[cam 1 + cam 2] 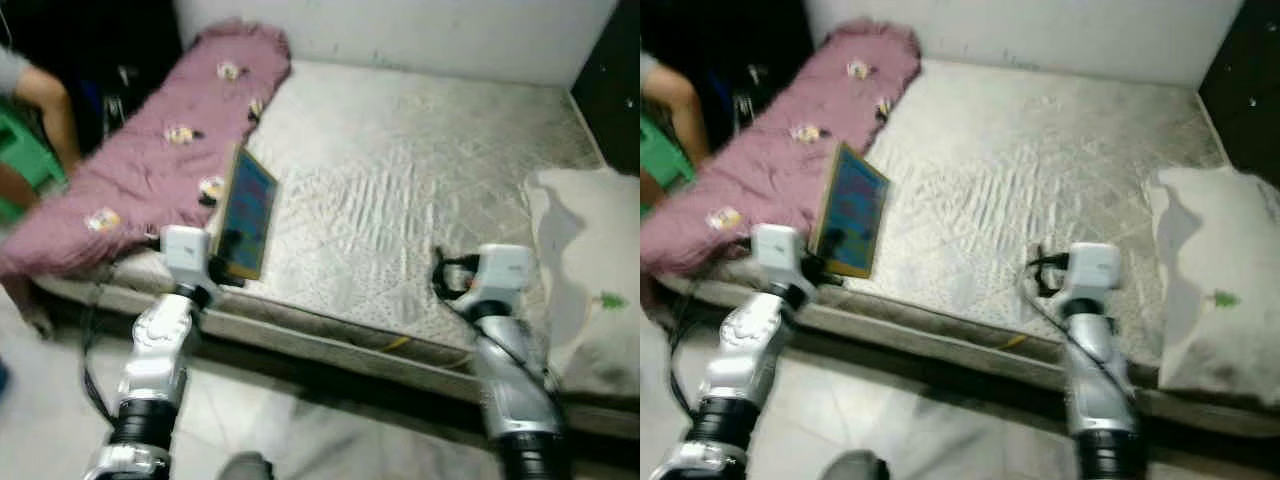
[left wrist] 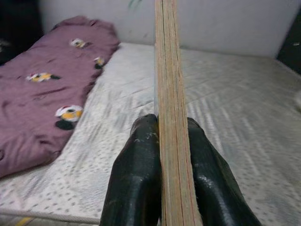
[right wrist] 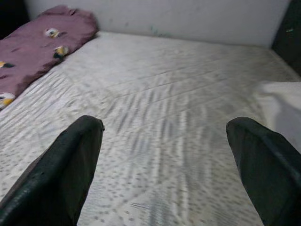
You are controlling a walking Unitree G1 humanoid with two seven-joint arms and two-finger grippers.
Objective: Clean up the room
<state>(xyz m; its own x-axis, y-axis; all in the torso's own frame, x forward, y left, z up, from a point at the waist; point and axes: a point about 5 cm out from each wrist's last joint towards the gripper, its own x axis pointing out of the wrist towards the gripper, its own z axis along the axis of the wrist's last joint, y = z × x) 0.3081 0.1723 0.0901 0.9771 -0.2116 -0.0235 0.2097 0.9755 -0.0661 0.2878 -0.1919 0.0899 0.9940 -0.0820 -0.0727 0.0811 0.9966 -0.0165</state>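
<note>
At the near edge, 2 silver arms reach toward the bed from a pale tiled floor (image 1: 230,410). The left hand (image 2: 162,155) sits at the near left corner of the mattress (image 1: 400,200), with both black fingers (image 2: 136,174) pressed flat against the 2 faces of a thin book (image 1: 245,213). It holds the book upright on edge, bottom end between the fingers, with the blue cover and tan border turned toward the right side of the bed. In the left wrist view the book shows as a narrow strip of tan page edges rising straight up between the fingers.

The right hand (image 3: 164,155) hovers over the near right part of the mattress, its 2 fingers spread wide with nothing between them; quilted, speckled white fabric shows in the gap.

A white pillow (image 1: 590,280) with a small green mark lies at the near right, overhanging the side of the bed. A mauve blanket (image 1: 160,150) printed with small cartoon figures runs along the left side from near to far, just beside the held book.

Farther left, beyond the blanket, a person's arm (image 1: 45,100) rests beside a green stool (image 1: 25,150). A white wall (image 1: 400,30) closes the far side, and a dark panel (image 1: 612,80) stands at the far right.
</note>
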